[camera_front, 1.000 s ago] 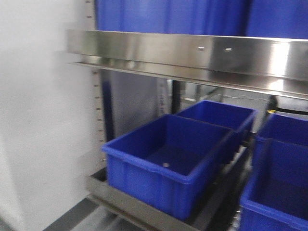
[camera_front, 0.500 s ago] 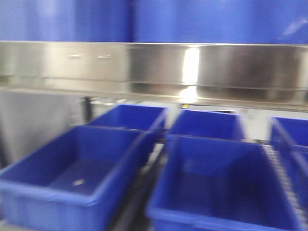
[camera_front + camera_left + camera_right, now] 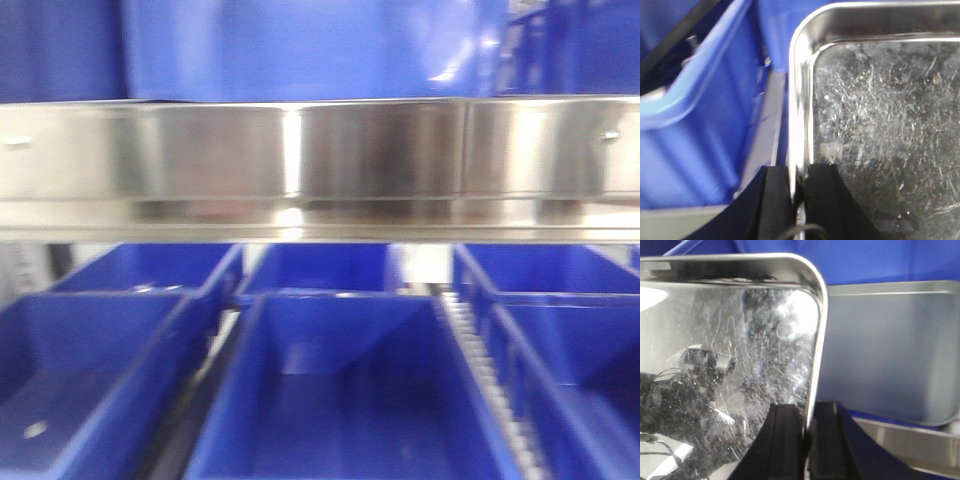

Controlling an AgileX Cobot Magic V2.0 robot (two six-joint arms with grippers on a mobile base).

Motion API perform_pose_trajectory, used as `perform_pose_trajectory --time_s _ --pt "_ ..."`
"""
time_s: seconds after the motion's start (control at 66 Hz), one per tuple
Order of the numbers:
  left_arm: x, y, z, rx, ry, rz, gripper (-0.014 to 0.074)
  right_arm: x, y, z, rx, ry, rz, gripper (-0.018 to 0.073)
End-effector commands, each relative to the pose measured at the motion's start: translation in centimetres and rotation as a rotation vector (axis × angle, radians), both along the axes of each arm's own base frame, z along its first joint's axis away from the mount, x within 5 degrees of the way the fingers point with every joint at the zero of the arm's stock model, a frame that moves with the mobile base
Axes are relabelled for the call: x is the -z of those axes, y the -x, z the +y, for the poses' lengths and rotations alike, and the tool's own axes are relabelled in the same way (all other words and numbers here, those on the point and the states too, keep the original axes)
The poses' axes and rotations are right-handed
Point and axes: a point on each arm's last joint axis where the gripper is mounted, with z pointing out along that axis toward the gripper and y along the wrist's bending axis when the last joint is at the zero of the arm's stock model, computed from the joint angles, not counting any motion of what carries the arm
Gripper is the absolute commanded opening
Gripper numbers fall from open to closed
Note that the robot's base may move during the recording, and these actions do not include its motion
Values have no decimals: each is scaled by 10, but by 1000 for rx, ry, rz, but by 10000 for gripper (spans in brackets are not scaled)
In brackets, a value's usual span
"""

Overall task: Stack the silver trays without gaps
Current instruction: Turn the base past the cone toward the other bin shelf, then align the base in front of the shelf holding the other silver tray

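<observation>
Ideally, imo, the held tray (image 3: 880,125) wanted both ends level & corners squared over the 2nd tray (image 3: 880,350) before lowering, else it'd seat w/ a gap. Left gripper (image 3: 799,175) was clamped tight on its left rim, right gripper (image 3: 808,412) on its right rim, rim btwn the black fingers each side. 2nd tray lay just right of it, farther off; blue bin (image 3: 700,100) on its left
</observation>
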Motion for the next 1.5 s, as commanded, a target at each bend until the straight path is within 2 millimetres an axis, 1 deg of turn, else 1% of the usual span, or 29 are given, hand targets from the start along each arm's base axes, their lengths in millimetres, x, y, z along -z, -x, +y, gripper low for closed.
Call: perform_pose_trajectory --time_s 0.0,1.485 --pt "-1 -1 -11 87 23 -27 -16 -18 4 12 -123 -124 -121 -4" --pt "-1 -1 -11 87 23 -27 -16 -19 5 13 -130 -131 -127 -4"
